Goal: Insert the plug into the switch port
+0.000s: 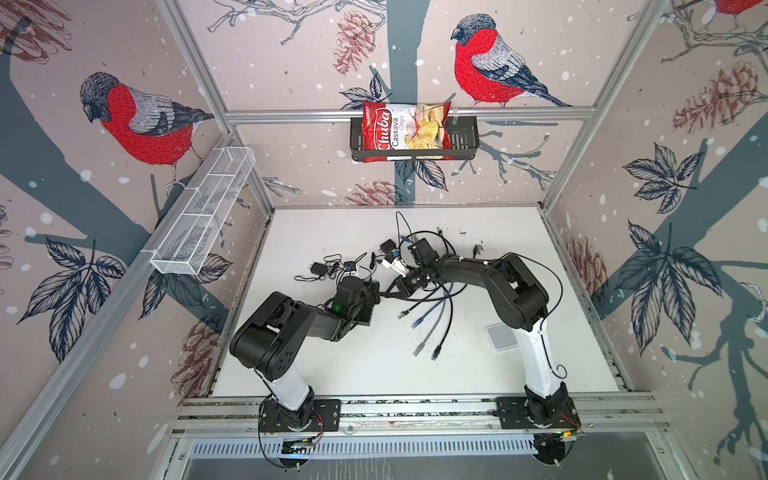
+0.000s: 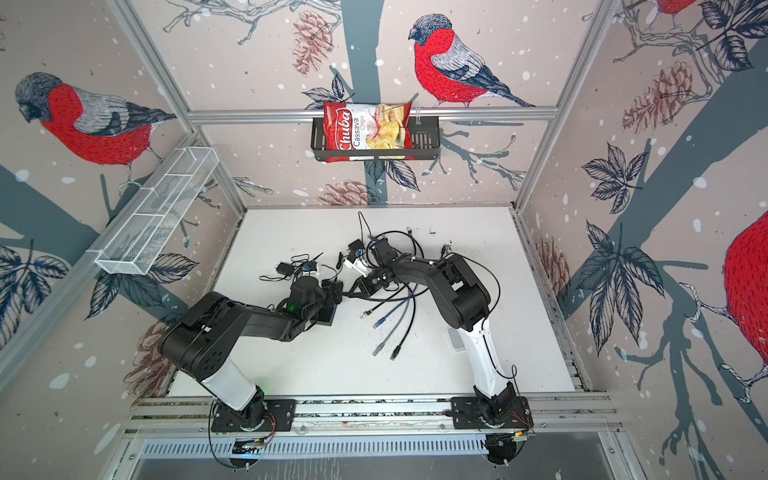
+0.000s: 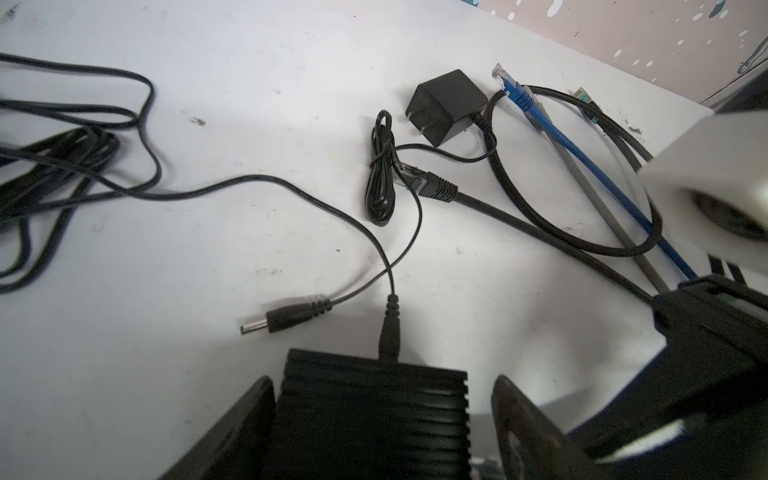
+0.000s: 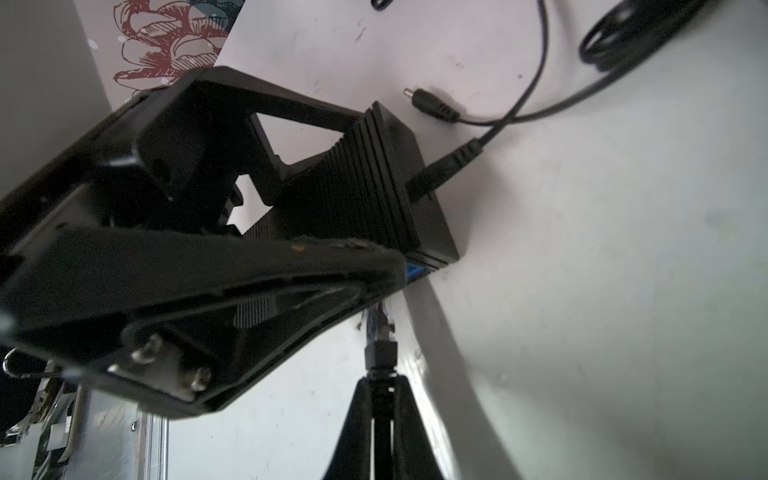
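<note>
Right wrist view shows the right gripper clenched on the plug, its long axis pointing straight at the port face of the switch, tip just short of entry, while the left gripper straddles that ribbed box.

White table, scuffed with dark specks. The switch is black with ribbed grooves, its power adapter black too. Ethernet cables: one blue, one grey, the rest black. Walls are pinkish with red-breasted bullfinches and pinecones.
</note>
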Controlling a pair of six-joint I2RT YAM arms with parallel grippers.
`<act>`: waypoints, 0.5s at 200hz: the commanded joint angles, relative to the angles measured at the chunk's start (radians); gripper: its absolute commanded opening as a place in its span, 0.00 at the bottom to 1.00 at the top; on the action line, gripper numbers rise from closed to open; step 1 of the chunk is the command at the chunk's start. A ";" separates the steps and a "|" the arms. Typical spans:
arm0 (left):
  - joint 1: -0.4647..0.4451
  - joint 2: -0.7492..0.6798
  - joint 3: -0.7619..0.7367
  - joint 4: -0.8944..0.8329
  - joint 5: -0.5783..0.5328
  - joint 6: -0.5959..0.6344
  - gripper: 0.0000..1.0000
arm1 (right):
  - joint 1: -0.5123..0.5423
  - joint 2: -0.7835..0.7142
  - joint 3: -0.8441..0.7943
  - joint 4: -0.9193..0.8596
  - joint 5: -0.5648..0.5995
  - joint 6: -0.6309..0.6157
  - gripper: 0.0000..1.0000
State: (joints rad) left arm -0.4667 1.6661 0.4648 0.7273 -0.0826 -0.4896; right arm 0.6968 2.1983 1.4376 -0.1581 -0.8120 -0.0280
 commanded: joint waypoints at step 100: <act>0.000 -0.040 -0.051 0.148 0.053 0.030 0.80 | -0.002 -0.027 -0.043 0.182 -0.029 0.053 0.01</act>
State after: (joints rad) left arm -0.4667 1.6253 0.4171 0.7761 -0.0845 -0.4698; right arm 0.6907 2.1830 1.3933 -0.0692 -0.8143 0.0189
